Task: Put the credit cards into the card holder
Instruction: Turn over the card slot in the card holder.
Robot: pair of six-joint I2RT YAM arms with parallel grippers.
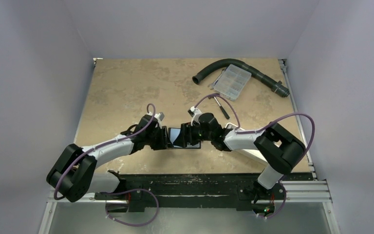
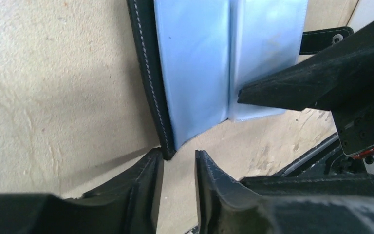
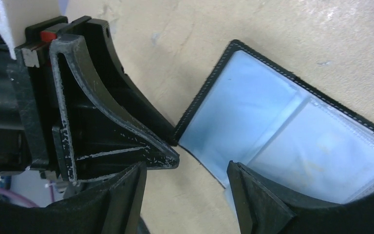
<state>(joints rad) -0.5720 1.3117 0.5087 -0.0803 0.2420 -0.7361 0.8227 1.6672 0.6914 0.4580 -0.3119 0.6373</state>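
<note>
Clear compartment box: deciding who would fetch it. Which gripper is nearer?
Right. The clear compartment box lies beyond and right of the right gripper; the left gripper is farther, across the card holder.

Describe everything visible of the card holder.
The card holder lies open, inside up, on the tan table. Its black leather-like cover has pale stitching along the edge; inside are pale blue-grey clear plastic sleeves with a middle fold, and a snap strap sticks out at one side. One of the left fingers seems to touch a corner; a right finger rests on a sleeve.

Left gripper (image 2: 179, 157) and right gripper (image 3: 186, 168) hem in the card holder (image 2: 195, 63).
</note>
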